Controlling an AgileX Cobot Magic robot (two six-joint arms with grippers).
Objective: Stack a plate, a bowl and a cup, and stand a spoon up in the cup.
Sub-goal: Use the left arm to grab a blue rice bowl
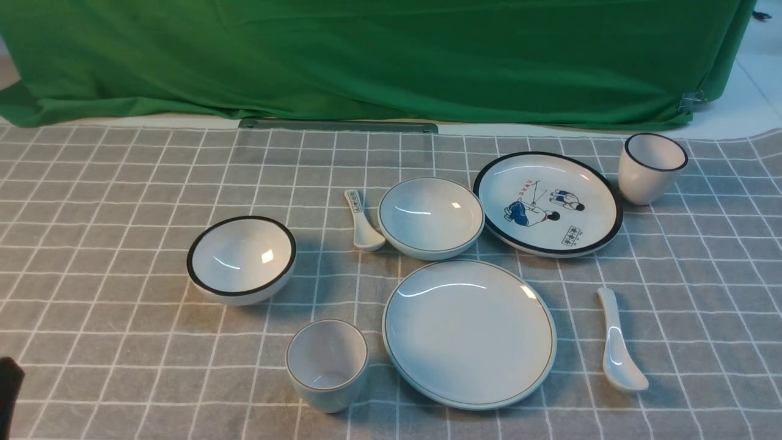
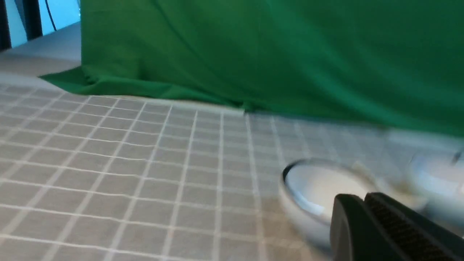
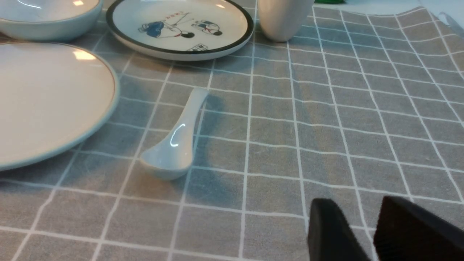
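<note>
Left gripper: high over the checked cloth. The two dark fingers overlap in the blurred left wrist view, and they are shut together. Nothing seen held.
Right gripper: well above the cloth, fingers slightly apart with bare cloth showing between them. Holds nothing.
Spoon: lies flat ahead of the right gripper, well apart from it, scoop end nearer the gripper and handle pointing away.
Plate: flat on the cloth beside the spoon, toward the robot's left of the right gripper. Near the spoon, not touching.
Bowl: upright, farther from the right gripper than the plate, just behind it.
Cup: upright, just beside the plate on the side away from the right gripper. Appears in the front view only, so its place relative to the left gripper cannot be told.
Black-rimmed bowl: just ahead of the left gripper's fingers, blurred.
Cartoon plate: far ahead of the right gripper, past the spoon handle.
Black-rimmed cup: upright beside the cartoon plate, far from the right gripper.
Short spoon: lies beside the bowl, on the side away from the right gripper.
</note>
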